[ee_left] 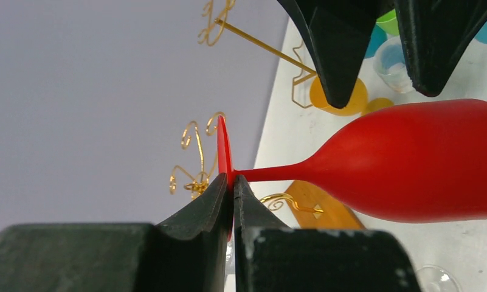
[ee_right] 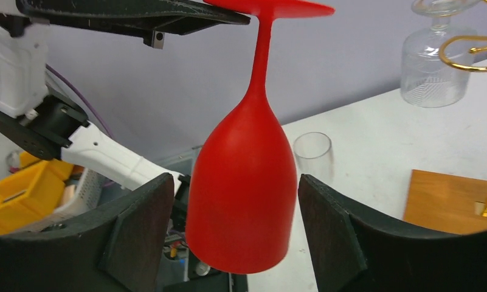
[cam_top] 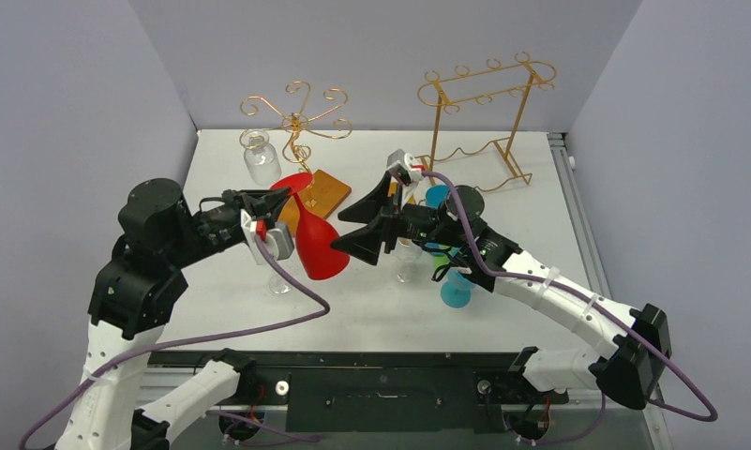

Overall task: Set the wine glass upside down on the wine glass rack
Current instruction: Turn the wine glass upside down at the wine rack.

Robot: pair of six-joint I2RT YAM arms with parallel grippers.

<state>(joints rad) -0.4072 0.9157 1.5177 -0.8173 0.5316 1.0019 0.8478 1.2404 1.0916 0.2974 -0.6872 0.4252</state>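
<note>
**Glass lifted and inverted, not yet hung**

The red wine glass [cam_top: 320, 246] is off the worktop [cam_top: 503, 309] and already turned over, foot up and bowl down. It hangs on the near side of the wine glass rack [cam_top: 297, 120], in front of the rack's wooden base [cam_top: 326, 191] and lower than its curled arms. No part of the glass touches the rack.

The left hand [ee_left: 231, 182] is clenched on the rim of the foot, pinching the thin disc edge-on, and carries the whole glass. The right hand [ee_right: 234, 182] is released. Its two fingers are spread to either side of the bowl, and the right wrist view shows a gap on each side, so it takes no weight.

By my reading, the pick-up and the flip are done. What is left is the handover to the right hand, then the placing itself:
- raise the glass toward the rack
- slip the stem into one of the spiral arms so that the foot rests on the wire
- let go

A clear bottle [cam_top: 260, 156] stands just beside the rack, on the left hand's side, and could crowd that approach.
</note>
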